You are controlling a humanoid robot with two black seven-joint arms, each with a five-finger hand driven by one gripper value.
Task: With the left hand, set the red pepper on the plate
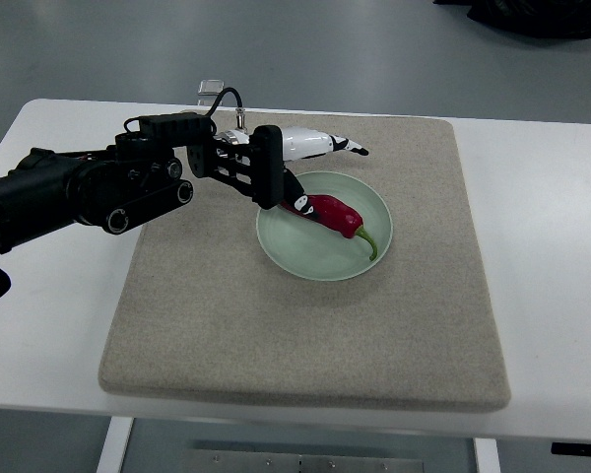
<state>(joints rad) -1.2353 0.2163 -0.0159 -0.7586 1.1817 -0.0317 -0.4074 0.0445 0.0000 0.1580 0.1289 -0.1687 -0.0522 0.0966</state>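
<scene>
The left hand (pixel 294 172) is being held out over the far left rim of the plate (pixel 315 258), at the end of a black arm (pixel 79 192) that is coming in from the picture's left edge. Its white fingers (pixel 325 145) are being kept stretched toward the right above the mat, while darker digits lower down are reaching to the stem-free end of the red pepper (pixel 333 217); whether the pepper is still being pinched there or merely touched cannot be told from this view. The red pepper is lying inside the pale green plate, tilted diagonally, with its green stem (pixel 368 241) pointing toward the plate's near right rim. The plate is being carried by a beige mat (pixel 305 335), slightly beyond and to the right of the mat's middle, and the mat is being carried by a white table (pixel 552 246). A small clear object (pixel 211 92) is standing on the table just beyond the mat's far edge, behind the arm; what it is cannot be made out.
</scene>
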